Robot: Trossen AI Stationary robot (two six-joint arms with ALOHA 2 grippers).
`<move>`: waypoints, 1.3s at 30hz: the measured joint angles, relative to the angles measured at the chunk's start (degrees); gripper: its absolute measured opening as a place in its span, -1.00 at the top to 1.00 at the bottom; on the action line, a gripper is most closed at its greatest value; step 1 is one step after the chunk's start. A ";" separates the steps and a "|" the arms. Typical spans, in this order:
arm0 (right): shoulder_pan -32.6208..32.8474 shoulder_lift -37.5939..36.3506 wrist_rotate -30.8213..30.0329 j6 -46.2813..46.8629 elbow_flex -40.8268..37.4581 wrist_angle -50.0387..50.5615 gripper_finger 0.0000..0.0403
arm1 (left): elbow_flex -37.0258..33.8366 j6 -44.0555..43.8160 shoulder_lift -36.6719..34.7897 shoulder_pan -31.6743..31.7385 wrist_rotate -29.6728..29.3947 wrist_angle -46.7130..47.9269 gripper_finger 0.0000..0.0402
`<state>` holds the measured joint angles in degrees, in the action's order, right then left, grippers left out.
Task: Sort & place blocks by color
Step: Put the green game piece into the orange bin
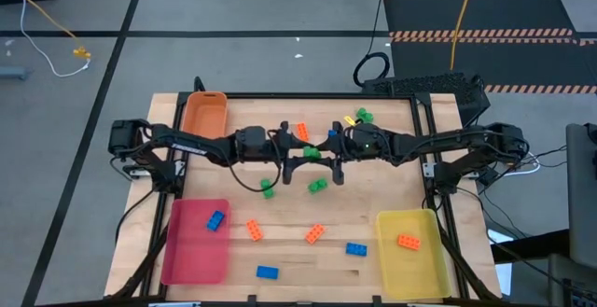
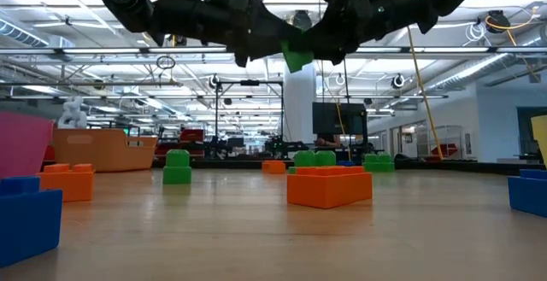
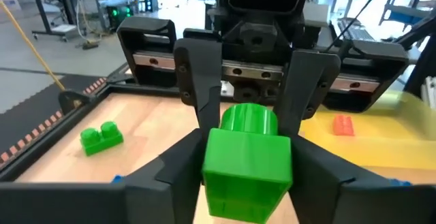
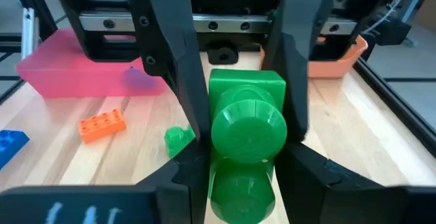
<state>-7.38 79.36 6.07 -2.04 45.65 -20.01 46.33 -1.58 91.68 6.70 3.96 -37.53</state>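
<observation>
Left end effector [image 3: 248, 163] and right end effector [image 4: 246, 149] meeting nose to nose above the middle of the bench [image 1: 289, 251], both clamped on one green block [image 2: 297, 59], each pair of jaws pressed against its sides. Held in the air, well clear of the wood.

Looks like a hand-over in mid-air, one arm passing the green block to the other. Which arm is giving cannot be told. Next move, by judgement: one end effector must let go fully before either arm draws back, or the block may twist or drop. After that, a carry to whichever tray is meant for green.

Trays, nearest first:
- Pink tray [image 1: 191, 251] at the near left corner, holding one blue block [image 1: 215, 219].
- Yellow tray [image 1: 415, 270] at the near right corner, holding one orange block [image 1: 408, 242].
- Orange tray [image 1: 203, 116] at the far left corner, apparently with nothing in it.

No green in any tray yet, so sorting seems at an early stage. Still loose on the bench: two blue blocks [image 1: 267, 272] and two orange blocks [image 1: 315, 234] near the front, two green blocks [image 1: 318, 186] just below the arms, and a few more beyond them.
</observation>
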 joint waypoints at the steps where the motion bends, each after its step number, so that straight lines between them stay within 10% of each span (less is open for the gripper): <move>1: -0.04 0.08 0.00 0.02 0.00 0.06 0.39 | 0.00 0.02 0.04 0.02 0.01 0.14 0.17; 19: -0.02 -0.11 -8.41 -2.26 0.15 3.00 -0.47 | -0.11 -0.42 -5.93 2.69 -6.45 13.48 0.27; 34: -0.17 -0.11 -12.40 -3.60 0.15 7.12 -0.52 | -0.09 -18.54 -24.18 10.30 -42.33 58.26 0.27; 39: -0.45 -0.11 -12.48 -3.63 0.15 7.97 -0.52 | -0.09 -28.21 -25.91 14.14 -44.91 71.09 0.27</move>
<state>-7.82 79.24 -6.42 -5.67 45.80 -12.04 46.23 -29.79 65.77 20.84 -40.96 33.56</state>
